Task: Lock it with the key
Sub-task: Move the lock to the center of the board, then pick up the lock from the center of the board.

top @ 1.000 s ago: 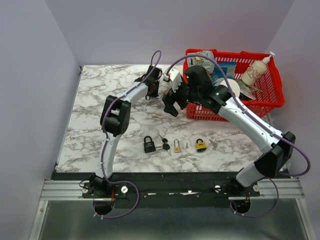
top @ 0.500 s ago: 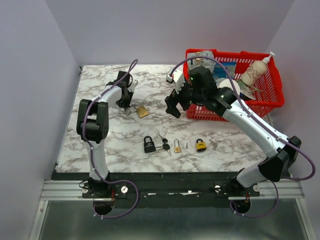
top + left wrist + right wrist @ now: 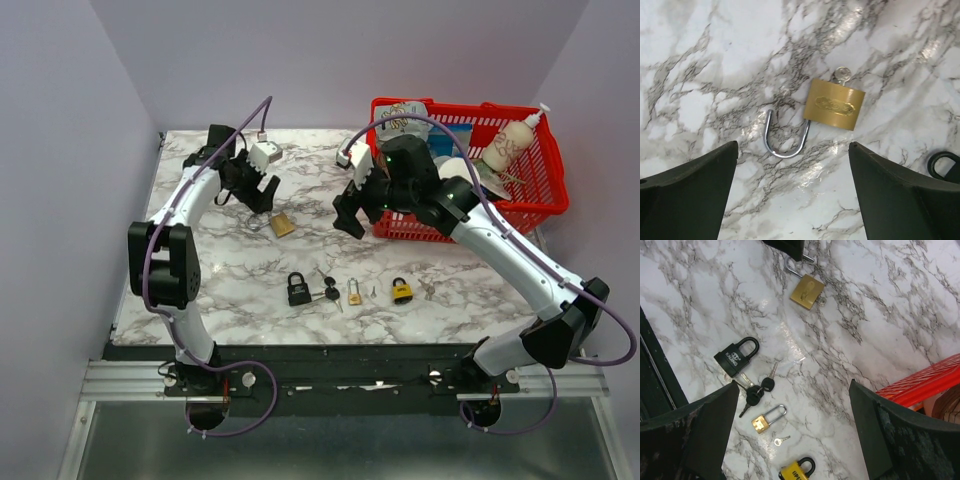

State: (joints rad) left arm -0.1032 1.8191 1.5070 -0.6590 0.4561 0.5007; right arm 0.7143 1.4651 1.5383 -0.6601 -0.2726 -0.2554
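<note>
A brass padlock (image 3: 283, 224) lies flat on the marble table, left of centre. In the left wrist view the brass padlock (image 3: 834, 105) has a key (image 3: 842, 75) in its base, and its silver shackle (image 3: 787, 137) is swung out with one end free. My left gripper (image 3: 262, 190) hovers just above it, open and empty, its fingers (image 3: 700, 190) apart on either side. My right gripper (image 3: 345, 215) hangs open and empty to the right of the lock. Its wrist view shows the brass padlock (image 3: 807, 292) at the top.
A row lies nearer the front: a black padlock (image 3: 298, 290), black-headed keys (image 3: 327, 290), a small brass padlock (image 3: 354, 292), a tiny key (image 3: 781, 440) and a yellow padlock (image 3: 402, 291). A red basket (image 3: 520, 205) with a bottle (image 3: 510, 143) stands at the back right.
The two grippers were together at the back centre. The left one carried the brass padlock left, set it on the table and opened. The right gripper barely moved.
</note>
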